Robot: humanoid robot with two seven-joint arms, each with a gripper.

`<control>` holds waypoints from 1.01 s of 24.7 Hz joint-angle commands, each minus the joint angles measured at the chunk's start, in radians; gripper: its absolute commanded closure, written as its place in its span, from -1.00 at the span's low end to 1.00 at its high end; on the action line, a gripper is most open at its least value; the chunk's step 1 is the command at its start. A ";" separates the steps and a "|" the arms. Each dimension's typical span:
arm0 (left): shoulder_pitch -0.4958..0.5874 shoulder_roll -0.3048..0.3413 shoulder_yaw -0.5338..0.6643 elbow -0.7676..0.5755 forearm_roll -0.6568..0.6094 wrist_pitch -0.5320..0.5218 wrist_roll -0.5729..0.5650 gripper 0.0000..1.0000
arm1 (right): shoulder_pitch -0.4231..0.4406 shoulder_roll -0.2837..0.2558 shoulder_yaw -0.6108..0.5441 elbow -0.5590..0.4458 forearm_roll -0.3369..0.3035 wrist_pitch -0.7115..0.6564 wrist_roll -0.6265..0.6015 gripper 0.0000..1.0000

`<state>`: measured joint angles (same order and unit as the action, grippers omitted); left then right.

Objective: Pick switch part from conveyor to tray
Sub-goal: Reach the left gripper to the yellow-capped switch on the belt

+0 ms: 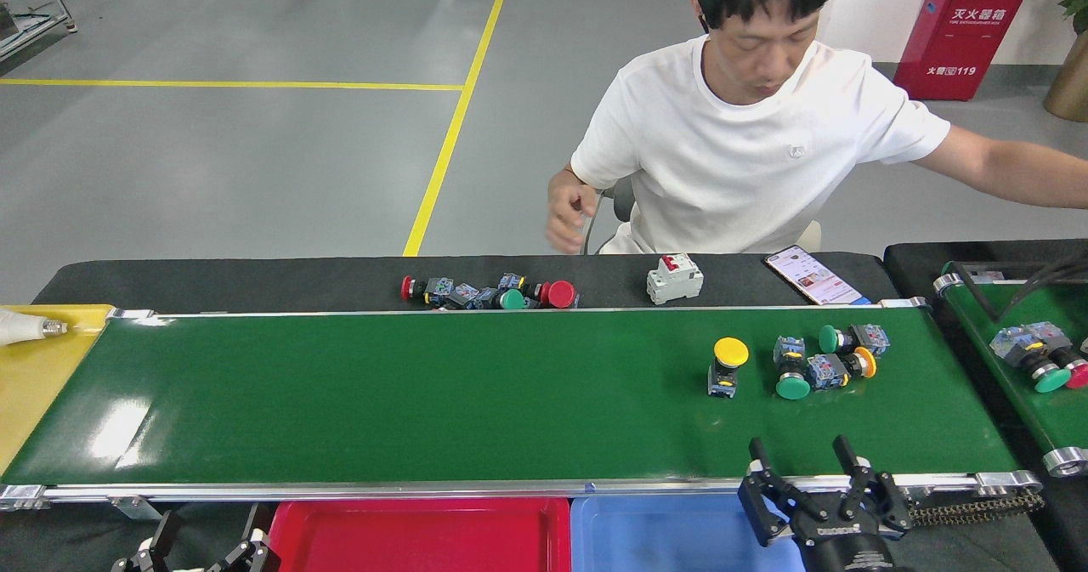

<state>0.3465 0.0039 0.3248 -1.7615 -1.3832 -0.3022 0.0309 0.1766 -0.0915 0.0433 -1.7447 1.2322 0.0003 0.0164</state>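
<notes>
Red tray [421, 534] bottom center holds nothing; switches [795, 364] sit on belt [425, 393], right gripper [803, 474] jaws apart, left gripper [200, 551] can't tell.

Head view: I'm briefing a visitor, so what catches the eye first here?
The long green conveyor fills the middle, with a cluster of coloured switch parts toward its right end. A person in a white shirt sits behind it, and the red tray lies at the near edge.
</notes>
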 commanded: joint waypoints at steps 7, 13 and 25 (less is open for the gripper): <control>-0.006 0.007 -0.010 -0.013 -0.003 0.002 0.007 -1.00 | -0.220 0.073 0.066 0.205 0.125 0.116 0.077 -0.92; -0.017 0.016 -0.033 -0.013 -0.003 -0.006 0.007 -1.00 | -0.322 0.068 0.096 0.349 0.136 0.187 0.079 -0.93; -0.308 0.146 -0.477 0.105 -0.134 0.005 0.000 -1.00 | -0.485 0.114 0.135 0.562 0.135 0.228 0.077 -0.94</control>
<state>0.0649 0.1578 -0.1199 -1.6751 -1.4905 -0.3125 0.0312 -0.2855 0.0165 0.1761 -1.1826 1.3662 0.2221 0.0963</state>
